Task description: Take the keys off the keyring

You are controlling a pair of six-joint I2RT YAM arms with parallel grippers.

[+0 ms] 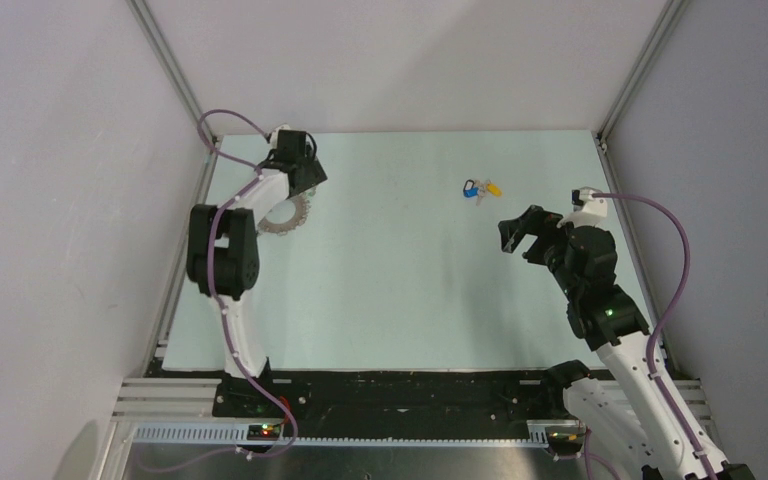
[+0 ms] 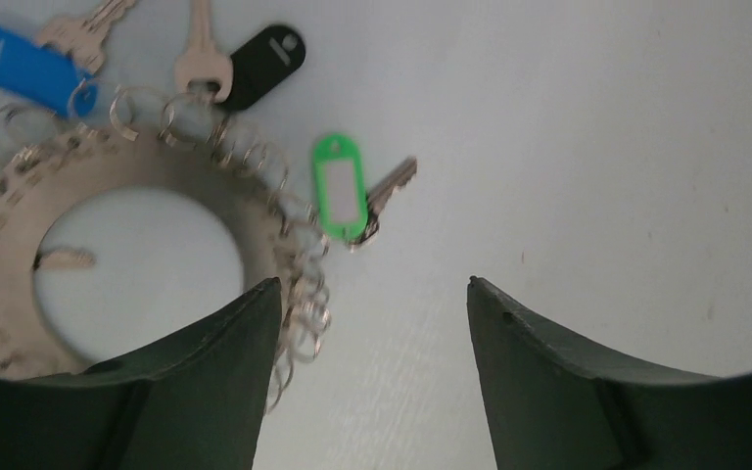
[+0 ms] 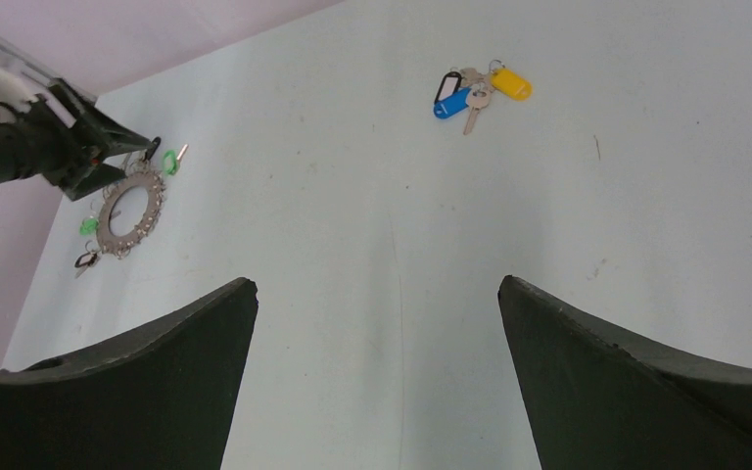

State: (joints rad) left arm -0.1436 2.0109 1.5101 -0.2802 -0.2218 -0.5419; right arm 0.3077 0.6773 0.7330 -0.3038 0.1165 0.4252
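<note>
Pale table (image 1: 390,300) holds keyring (image 2: 127,164) flat, keys (image 2: 199,54) splayed outward.

I find the large flat grey toothed metal keyring (image 1: 288,216) on the pale table (image 1: 390,290) near its far left corner, with small silver keys with plastic heads (image 2: 341,186) spread around its rim. A small bunch of blue- and yellow-headed keys (image 1: 481,188) lies toward the far edge, right of centre, well apart. My left fingers (image 2: 206,392) hang over the keyring.
</note>
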